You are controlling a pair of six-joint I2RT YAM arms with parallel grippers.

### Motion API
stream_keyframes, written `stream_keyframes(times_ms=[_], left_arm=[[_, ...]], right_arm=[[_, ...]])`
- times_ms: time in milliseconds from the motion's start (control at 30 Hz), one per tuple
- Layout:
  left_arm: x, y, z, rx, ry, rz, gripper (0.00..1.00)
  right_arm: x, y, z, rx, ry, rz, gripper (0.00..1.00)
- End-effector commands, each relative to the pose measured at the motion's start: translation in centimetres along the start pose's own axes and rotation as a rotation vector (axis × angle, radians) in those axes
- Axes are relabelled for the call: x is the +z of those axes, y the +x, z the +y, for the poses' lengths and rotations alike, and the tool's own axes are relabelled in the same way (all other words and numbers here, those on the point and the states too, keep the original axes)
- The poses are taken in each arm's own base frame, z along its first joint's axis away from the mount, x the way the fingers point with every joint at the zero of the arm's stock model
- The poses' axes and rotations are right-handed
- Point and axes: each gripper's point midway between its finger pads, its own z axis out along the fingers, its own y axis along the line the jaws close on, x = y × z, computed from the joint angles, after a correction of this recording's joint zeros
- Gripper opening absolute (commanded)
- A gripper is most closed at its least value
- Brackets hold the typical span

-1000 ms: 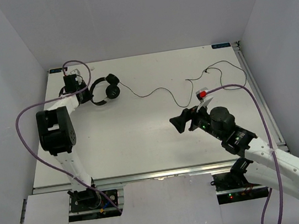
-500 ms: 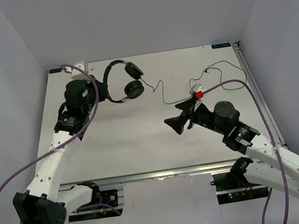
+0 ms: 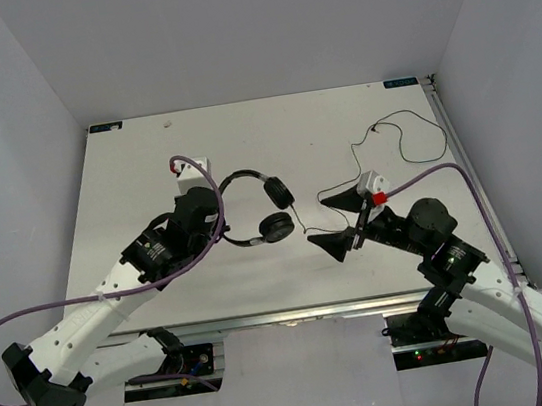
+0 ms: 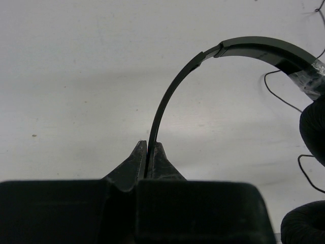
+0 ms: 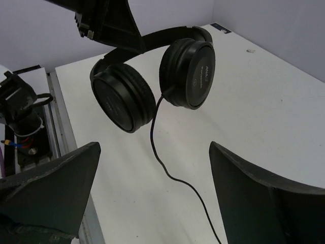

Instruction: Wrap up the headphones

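Near-centre: L gripper (image 4: 150, 148) has its fingers together, clamped on the middle of the headband (image 4: 170, 91). The band sits edge-on betw. the pads. The headphones (image 3: 277, 227) hang from that grip, near-centre, and look lifted off the table (image 3: 145, 170). Earcups are side by side below the band.

R gripper (image 5: 154, 152) is just right of the cups, fingers wide apart, holding nothing, aimed at them. The cord (image 5: 152, 133) drops from betw. the cups and passes betw. those fingers, untouched.

Step in hand (my read): R takes the cord close to the cups, then winds it round the phones.
- Pinch the cord near its exit, not a cup.
- Close fully; the cord is thin and may slip.
- L should hold steady. Its grip is on a narrow strip, so the phones could swivel.
- Feed slack slowly. The rest of the cord lies in loose loops far-right and could snag.

Surface: flat, plain white, matt. Metal rail (image 3: 267, 317) along the near edge, small speck (image 3: 168, 124) far-left.

Room: plain pale walls (image 3: 246, 25) on left, far, right.
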Motion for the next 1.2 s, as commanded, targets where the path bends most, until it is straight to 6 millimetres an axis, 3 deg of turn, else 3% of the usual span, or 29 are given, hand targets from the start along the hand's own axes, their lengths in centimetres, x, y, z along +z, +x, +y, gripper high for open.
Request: stream_keyframes(times_ms=[0,100,233,300,367,400,600,700,800,933,1167], left_arm=[[-1.4,-2.5,0.5,-0.037,-0.026,-0.077,0.0],[-1.4,-1.7,1.6,-0.037,-0.095,-0.068,0.0],[-0.9,0.4,3.1,-0.031,-0.189,-0.035,0.0],[-0.5,1.4,3.1,-0.05,-0.193,-0.023,0.0],[-0.1,2.1,3.0,-0.05,-0.191,-0.014,0.0],[0.0,2.3,2.9,-0.05,-0.189,-0.011,0.0],[0.6,3.3,2.2,-0.051,-0.158,-0.003,0.0],[1.0,3.9,1.7,-0.046,-0.141,0.003,0.0],[1.5,4.3,1.3,-0.039,-0.125,0.002,0.0],[1.8,5.0,1.4,-0.035,-0.129,0.006,0.0],[2.4,5.7,1.5,-0.023,-0.135,0.008,0.0]], right_arm=[[0.6,2.8,-0.3,-0.052,-0.013,-0.033,0.94],[1.0,1.7,-1.1,-0.011,0.036,-0.062,0.95],[1.3,-2.2,-2.3,0.092,0.127,-0.102,0.96],[1.4,-5.0,-2.6,0.104,0.15,-0.122,0.96],[1.5,-5.7,-3.2,0.114,0.182,-0.102,0.95],[1.7,-7.1,-3.4,0.108,0.192,-0.117,0.95],[6.0,-6.3,-5.5,0.128,0.221,0.02,0.94],[9.0,-5.0,-6.7,0.139,0.238,0.111,0.95],[10.6,-3.1,-7.4,0.136,0.254,0.199,0.95],[11.4,-0.7,-7.6,0.133,0.274,0.275,0.96],[12.5,3.0,-6.0,0.116,0.254,0.373,0.98]])
